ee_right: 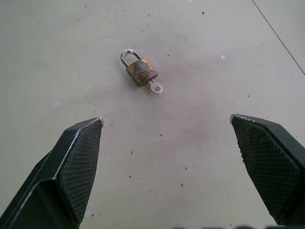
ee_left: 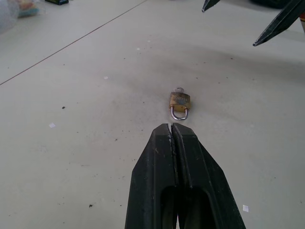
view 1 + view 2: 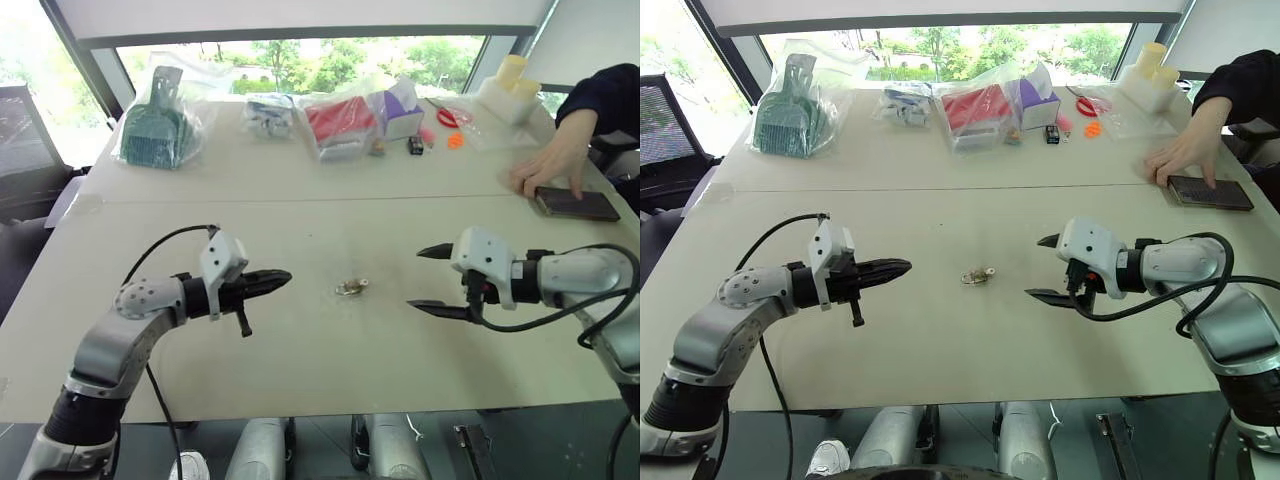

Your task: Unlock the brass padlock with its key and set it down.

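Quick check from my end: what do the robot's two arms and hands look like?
Both arms are silver-grey metal with black joints and looping black cables. Each wrist carries a white housing. The left hand and right hand each have two tapered black fingers; the inner pads are cross-hatched.

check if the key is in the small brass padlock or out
In: the silvery key sticks out of the bottom of the small brass padlock, which lies flat on the white table.
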Robot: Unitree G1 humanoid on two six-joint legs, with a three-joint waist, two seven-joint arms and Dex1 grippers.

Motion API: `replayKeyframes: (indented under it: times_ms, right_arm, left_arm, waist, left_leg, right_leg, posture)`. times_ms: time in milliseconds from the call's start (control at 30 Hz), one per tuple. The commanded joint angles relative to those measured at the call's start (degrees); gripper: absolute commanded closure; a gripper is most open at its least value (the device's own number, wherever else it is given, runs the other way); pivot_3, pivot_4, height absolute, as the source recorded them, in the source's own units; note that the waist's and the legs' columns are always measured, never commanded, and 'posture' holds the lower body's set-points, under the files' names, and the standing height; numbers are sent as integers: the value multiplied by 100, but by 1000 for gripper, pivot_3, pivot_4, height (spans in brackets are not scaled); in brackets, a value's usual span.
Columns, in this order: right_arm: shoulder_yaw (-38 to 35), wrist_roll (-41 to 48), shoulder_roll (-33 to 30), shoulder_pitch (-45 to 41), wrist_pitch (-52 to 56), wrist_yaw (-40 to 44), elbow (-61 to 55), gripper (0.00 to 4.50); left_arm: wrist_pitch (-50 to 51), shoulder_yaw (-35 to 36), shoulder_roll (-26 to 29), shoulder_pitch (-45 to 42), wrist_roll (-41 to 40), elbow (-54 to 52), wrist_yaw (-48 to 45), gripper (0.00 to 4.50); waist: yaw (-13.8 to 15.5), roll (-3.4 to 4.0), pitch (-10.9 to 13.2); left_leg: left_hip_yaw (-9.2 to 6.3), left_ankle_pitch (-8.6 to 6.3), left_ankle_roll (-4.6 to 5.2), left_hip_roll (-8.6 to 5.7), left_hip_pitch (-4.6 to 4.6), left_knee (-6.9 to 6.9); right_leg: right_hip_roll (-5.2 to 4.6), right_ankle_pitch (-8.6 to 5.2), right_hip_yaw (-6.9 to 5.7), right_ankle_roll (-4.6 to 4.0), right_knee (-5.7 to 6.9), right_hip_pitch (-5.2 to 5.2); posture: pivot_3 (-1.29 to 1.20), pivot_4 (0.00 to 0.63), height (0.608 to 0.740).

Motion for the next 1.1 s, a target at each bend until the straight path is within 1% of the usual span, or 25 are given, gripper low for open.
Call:
replayKeyframes:
  times_ms: [33,267,767,1100]
  right_arm:
    - [-4,-3,-36,-122,-110,52,-57,62]
    - [63,-23,-31,-163,-152,74,-13,62]
    - [63,-36,-34,-82,-158,-37,-106,62]
    - [-20,19,-40,60,-75,-196,-290,62]
  left_arm:
    - [1,113,110,82,-115,-375,-16,4500]
    - [88,131,186,99,-140,-526,58,4500]
    - [20,-107,230,29,35,-515,79,4500]
    - [37,-431,-19,-171,175,-365,216,4500]
  waist:
    - [-1,0,0]
    - [-1,0,0]
    - [-2,0,0]
    - [-2,0,0]
  left_leg:
    - [0,0,0,0,0,0]
    - [1,0,0,0,0,0]
    - [1,0,0,-1,0,0]
    - [1,0,0,-1,0,-1]
  right_leg:
    - [0,0,0,0,0,0]
    - [-1,0,0,0,-1,0]
    - [-1,0,0,0,-1,0]
    - [-1,0,0,0,-1,-1]
  posture:
    - [0,150,740]
    - [0,150,740]
    - [0,150,740]
    - [0,150,740]
